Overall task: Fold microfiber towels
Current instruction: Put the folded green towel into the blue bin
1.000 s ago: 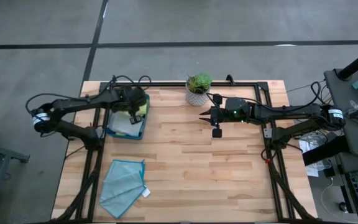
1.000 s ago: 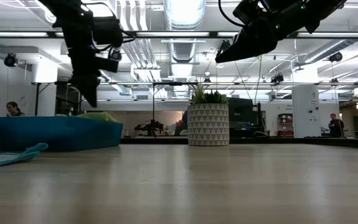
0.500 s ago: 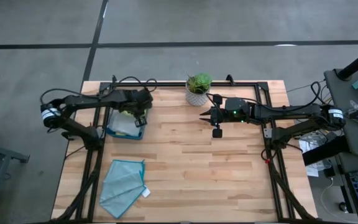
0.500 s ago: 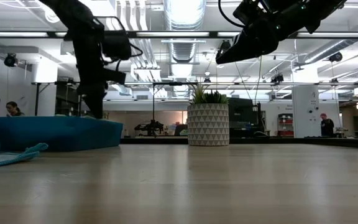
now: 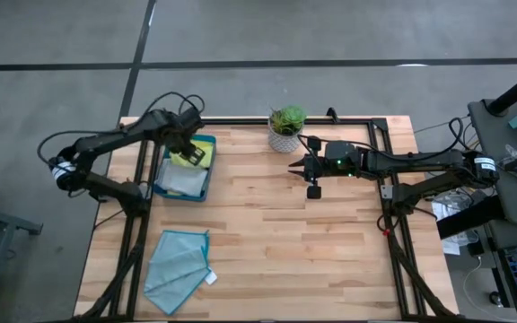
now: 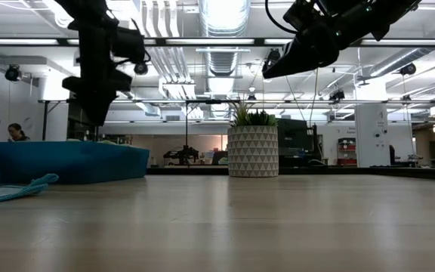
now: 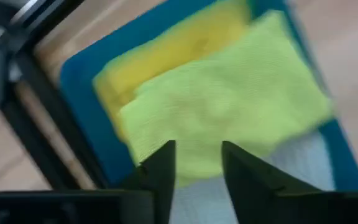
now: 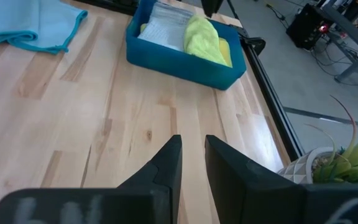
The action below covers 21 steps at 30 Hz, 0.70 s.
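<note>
Two stacked soft cloths, lime green towel [image 7: 229,106] over yellow towel [image 7: 166,53], lie directly beneath the empty, narrowly parted left pincer [image 7: 197,168].

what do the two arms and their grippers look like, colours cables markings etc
Both arms are dark, near-black jointed links with loose black cables looping beside them. Each has a white band near its base. The right arm shows a small green light near its wrist. The left gripper and right gripper each end in two flat black fingers, tapering toward the tips.
</note>
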Each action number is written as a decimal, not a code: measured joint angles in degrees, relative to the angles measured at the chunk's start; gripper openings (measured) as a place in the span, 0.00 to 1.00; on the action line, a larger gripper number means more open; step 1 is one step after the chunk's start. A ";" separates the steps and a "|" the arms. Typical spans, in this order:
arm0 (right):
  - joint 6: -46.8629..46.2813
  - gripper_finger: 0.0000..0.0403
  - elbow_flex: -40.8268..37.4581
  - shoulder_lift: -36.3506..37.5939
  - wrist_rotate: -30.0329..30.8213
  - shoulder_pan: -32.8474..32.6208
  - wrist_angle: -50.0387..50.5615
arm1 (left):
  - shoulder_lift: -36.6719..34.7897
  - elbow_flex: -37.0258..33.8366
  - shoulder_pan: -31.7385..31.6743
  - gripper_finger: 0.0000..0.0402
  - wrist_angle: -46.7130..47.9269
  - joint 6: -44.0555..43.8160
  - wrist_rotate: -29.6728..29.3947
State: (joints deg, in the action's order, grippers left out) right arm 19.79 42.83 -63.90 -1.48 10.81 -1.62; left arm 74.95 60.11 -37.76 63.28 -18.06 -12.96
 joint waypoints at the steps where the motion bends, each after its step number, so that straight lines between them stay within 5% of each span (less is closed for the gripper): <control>1: 0.27 0.16 0.00 0.00 0.00 0.00 0.16 | 0.22 -0.15 -0.72 0.32 0.24 -1.50 -0.89; 9: 0.63 0.15 0.00 0.00 0.00 0.00 1.19 | 1.64 -2.62 -6.17 0.50 0.21 -3.57 -1.76; 21: 0.84 0.16 0.00 0.00 0.00 0.00 1.38 | 4.91 -2.59 -11.53 0.42 -3.69 0.87 0.49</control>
State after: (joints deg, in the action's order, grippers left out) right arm 20.63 42.83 -63.90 -1.48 10.81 -0.24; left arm 79.86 57.52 -49.30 59.59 -17.19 -12.46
